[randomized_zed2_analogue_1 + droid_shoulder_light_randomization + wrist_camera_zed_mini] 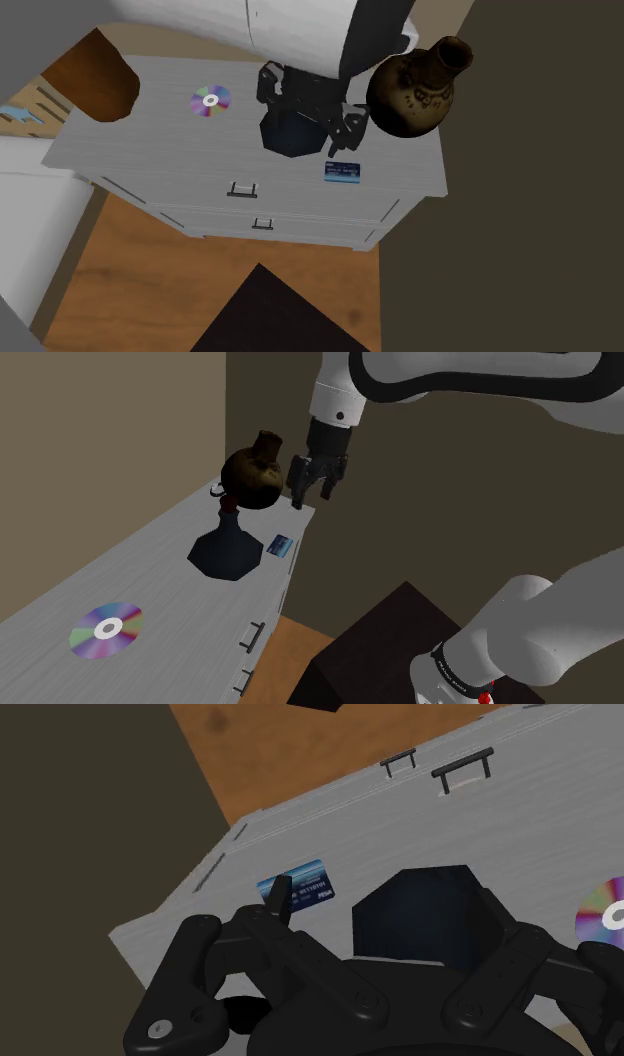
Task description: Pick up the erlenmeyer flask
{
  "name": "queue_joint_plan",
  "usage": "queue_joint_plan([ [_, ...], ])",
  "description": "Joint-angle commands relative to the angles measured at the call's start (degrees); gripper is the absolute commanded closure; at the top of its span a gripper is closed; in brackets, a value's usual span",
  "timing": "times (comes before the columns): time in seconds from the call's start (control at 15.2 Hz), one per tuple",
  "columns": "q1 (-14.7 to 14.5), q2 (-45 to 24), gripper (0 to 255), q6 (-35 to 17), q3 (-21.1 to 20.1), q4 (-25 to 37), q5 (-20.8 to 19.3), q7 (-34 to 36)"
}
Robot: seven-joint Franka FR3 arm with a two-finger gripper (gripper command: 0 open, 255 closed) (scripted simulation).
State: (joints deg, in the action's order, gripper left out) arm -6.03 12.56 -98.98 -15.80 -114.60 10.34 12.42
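On the tabletop point(150, 584) the dark flask point(228, 550) looks stiff, slick, prob. fragile & bottom-heavy; pincer point(312, 498), hovering open & empty, should take its narrow neck.

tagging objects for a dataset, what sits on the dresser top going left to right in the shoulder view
disc → dark flask → blue card; the brown vase overlaps the flask, so it is left out

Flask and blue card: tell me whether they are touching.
Apart. The wrist view shows a strip of bare grey dresser top between the dark flask and the blue card.
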Motion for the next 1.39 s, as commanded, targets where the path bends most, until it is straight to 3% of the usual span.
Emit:
queue_joint_plan([
  [0.0,-0.3,-4.6,0,-0.8,-1.3,3.8,-1.1,2.2],
  [0.66,-6.1,-29.1,0,2.2,-5.6,30.1,-10.1,14.5],
  [1.32,-6.2,-30.0,0,-3.3,-5.3,25.4,-10.4,14.4],
])
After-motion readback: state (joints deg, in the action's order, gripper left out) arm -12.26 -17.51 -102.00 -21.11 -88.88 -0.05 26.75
